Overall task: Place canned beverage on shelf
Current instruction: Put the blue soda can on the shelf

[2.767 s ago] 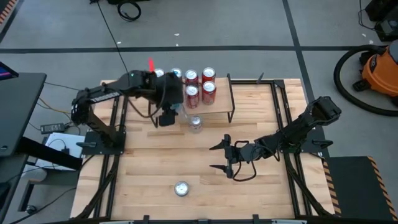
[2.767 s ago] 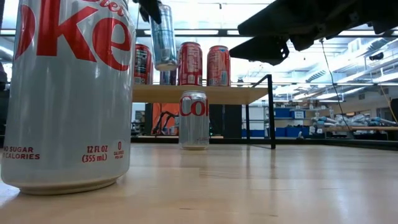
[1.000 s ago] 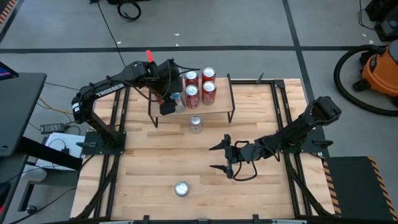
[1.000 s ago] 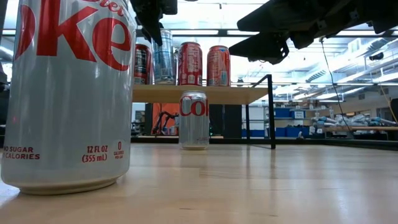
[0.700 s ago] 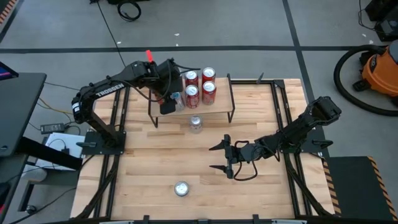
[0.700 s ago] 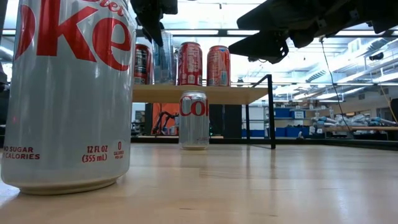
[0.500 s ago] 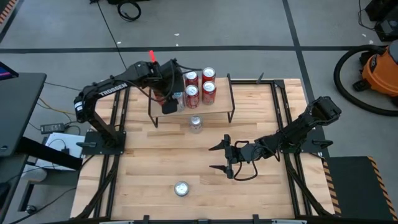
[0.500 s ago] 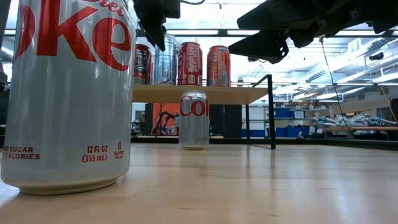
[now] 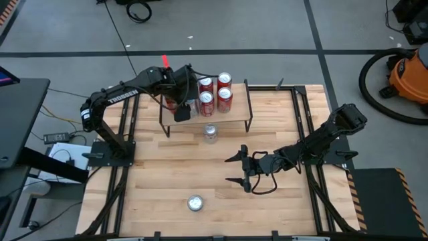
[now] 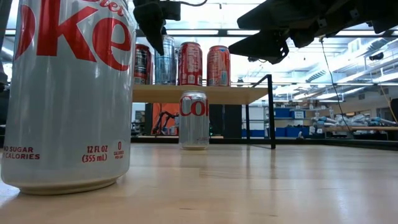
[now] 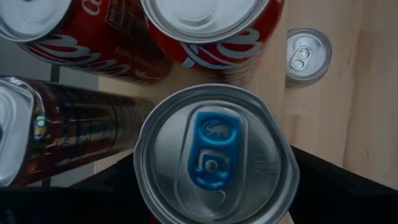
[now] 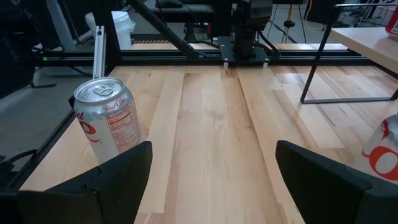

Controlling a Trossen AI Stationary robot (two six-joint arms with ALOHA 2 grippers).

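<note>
The shelf (image 10: 199, 93) stands at the table's far side, and its light board (image 9: 238, 112) carries several cans. My left gripper (image 9: 182, 107) reaches down over the shelf's left part, around a slim silver can with a blue tab (image 11: 214, 155), which stands upright on the board (image 10: 165, 62). My right gripper (image 9: 229, 169) hovers open over the table's middle right with nothing between its fingers. My left gripper has its two fingers on opposite sides of the slim can's upper wall (image 10: 160, 46), just under the rim (image 11: 142, 174). It comes steeply from above. The can stands upright with its base on the shelf board.
Several red cans (image 9: 215, 92) and a dark can (image 10: 142, 62) crowd the shelf around the slim can. A silver cola can (image 9: 210, 132) stands on the table before the shelf, another (image 9: 194, 202) near the front edge. Free board lies at the shelf's right end.
My left gripper has turned a little over the shelf while moving sideways and down. The slim can stands on the board now, no longer held above it.
</note>
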